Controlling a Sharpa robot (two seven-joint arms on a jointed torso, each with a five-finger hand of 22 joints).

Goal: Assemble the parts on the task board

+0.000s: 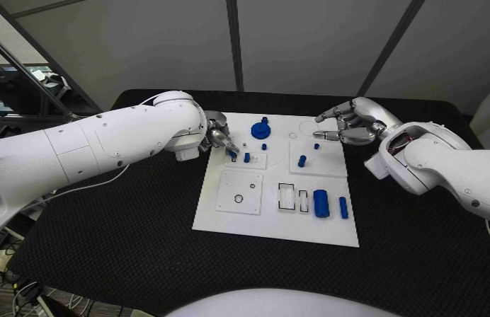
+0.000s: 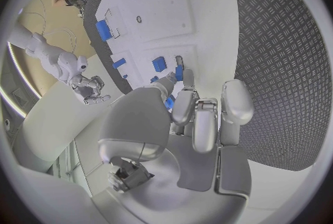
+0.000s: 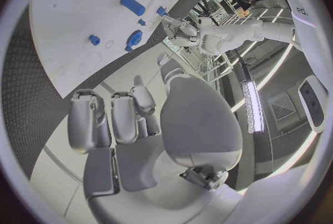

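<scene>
The white task board (image 1: 237, 218) lies mid-table. My left hand (image 1: 219, 139) hovers over its far-left part and pinches a small blue part (image 2: 169, 102) between thumb and a finger, just above a small plate holding a blue peg (image 1: 247, 157). A blue gear (image 1: 261, 129), two more pegs (image 1: 302, 160), a thick blue cylinder (image 1: 321, 203) and a thinner one (image 1: 343, 207) are on the board. My right hand (image 1: 347, 124) hangs above the board's far right corner, fingers loosely bent and apart, holding nothing. The right wrist view shows the gear (image 3: 134, 39) and a cylinder (image 3: 132, 4).
The board carries a square plate with a ring hole (image 1: 239, 198) and two rectangular slots (image 1: 294, 198). Black textured table (image 1: 112, 246) surrounds the board on all sides. Grey wall panels stand behind the table's far edge.
</scene>
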